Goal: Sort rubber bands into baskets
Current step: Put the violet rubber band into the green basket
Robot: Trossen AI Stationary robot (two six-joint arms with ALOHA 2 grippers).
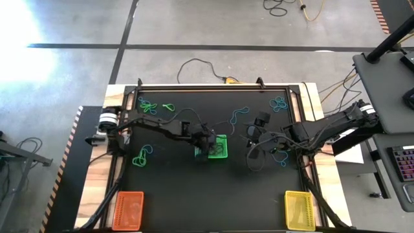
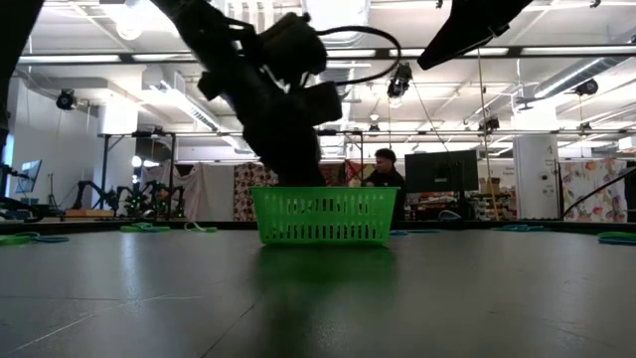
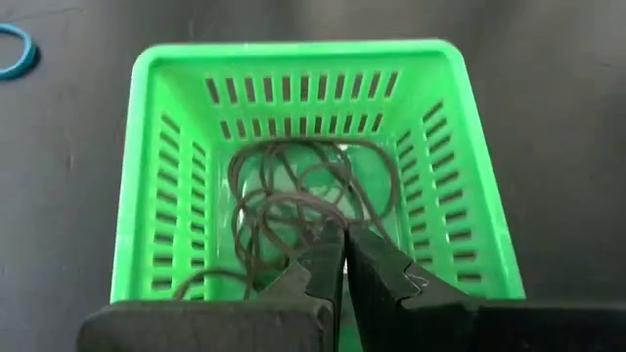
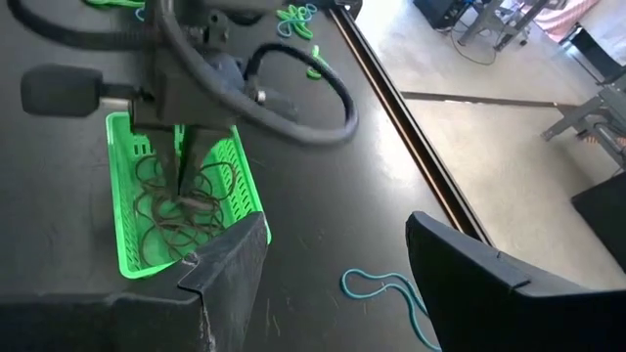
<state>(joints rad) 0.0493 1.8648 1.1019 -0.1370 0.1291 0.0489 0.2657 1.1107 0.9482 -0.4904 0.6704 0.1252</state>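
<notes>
The green basket (image 1: pixel 217 147) stands mid-table and holds several thin dark-looking rubber bands (image 3: pixel 293 196). My left gripper (image 3: pixel 342 235) reaches down into it, its fingers shut among the bands. In the low view the basket wall (image 2: pixel 323 216) hides its tips. My right gripper (image 4: pixel 333 225) is open and empty above the table to the right of the basket, with a blue band (image 4: pixel 381 288) lying below it. Green bands (image 1: pixel 142 156) and blue bands (image 1: pixel 279 102) lie loose on the black mat. My left gripper comes from above, pointing down into the green basket, with its fingertips (image 4: pixel 186 200) in the pile of bands. A band loop (image 3: pixel 311 217) runs up to the closed tips. The fingers hide the place of contact. The bands lie slack on the basket floor.
An orange basket (image 1: pixel 128 210) stands at the near left corner and a yellow one (image 1: pixel 299 210) at the near right. More green bands (image 1: pixel 150 105) lie far left, and blue ones (image 1: pixel 239 114) far centre. Black cables trail from both arms. A person sits in the room behind.
</notes>
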